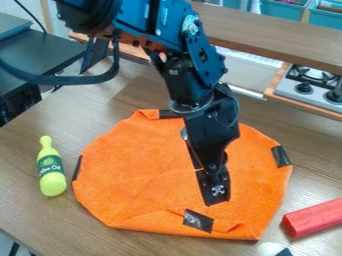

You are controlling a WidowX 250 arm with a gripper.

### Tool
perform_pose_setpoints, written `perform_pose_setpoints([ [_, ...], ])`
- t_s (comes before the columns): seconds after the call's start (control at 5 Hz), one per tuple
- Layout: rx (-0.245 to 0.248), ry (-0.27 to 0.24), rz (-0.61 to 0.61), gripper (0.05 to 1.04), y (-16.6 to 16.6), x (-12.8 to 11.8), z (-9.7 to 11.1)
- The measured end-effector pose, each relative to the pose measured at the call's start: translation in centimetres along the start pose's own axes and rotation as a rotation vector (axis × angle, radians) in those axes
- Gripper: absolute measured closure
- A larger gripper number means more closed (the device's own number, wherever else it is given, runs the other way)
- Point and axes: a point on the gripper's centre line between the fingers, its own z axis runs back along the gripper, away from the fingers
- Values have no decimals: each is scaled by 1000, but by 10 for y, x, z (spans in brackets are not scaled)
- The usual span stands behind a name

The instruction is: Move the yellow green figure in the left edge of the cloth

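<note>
One gap matters for the next move: btwn the gripper (217, 196) and the yellow-green bottle (51, 172), prob. the task's "figure". Bottle lies well off at approx. 9 to 10 o'clock from the gripper, w/ most of the orange cloth (133, 182) btwn them. It's on the wood table (23, 162), just beside the cloth's 9 o'clock edge, off the fabric & near the dark patch (77, 168) there. Long axis runs approx. 12 to 6, cap end tipped a touch twd 11, base twd 5:30. Looks to be upright, tho can't be sure from this angle.

Arm (204, 107) comes in from the top, upper part nr 11 o'clock, & slants down twd 5. Gripper hangs over the cloth, approx. 4 o'clock of its middle, pointing down. Can't say if it's spread or closed up; no bottle at it, anyway.

Next prob. needs a swing twd 9 to 10, then down over the bottle, gripping across the narrow width, i.e. along 3 to 9. If the goal's the cloth's 9 o'clock edge, it's a short shift twd 3 after that. Risks: smooth round body may tip or slip; a low pass cd drag the cloth.
</note>
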Motion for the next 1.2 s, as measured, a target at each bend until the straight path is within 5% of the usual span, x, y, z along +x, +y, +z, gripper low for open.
perform_pose_setpoints([
  [0.4,-3,54,1,84,10,-14,-11],
  [1.0,101,87,-94,84,28,-34,-2],
  [1.2,98,88,-87,84,33,-40,0],
])
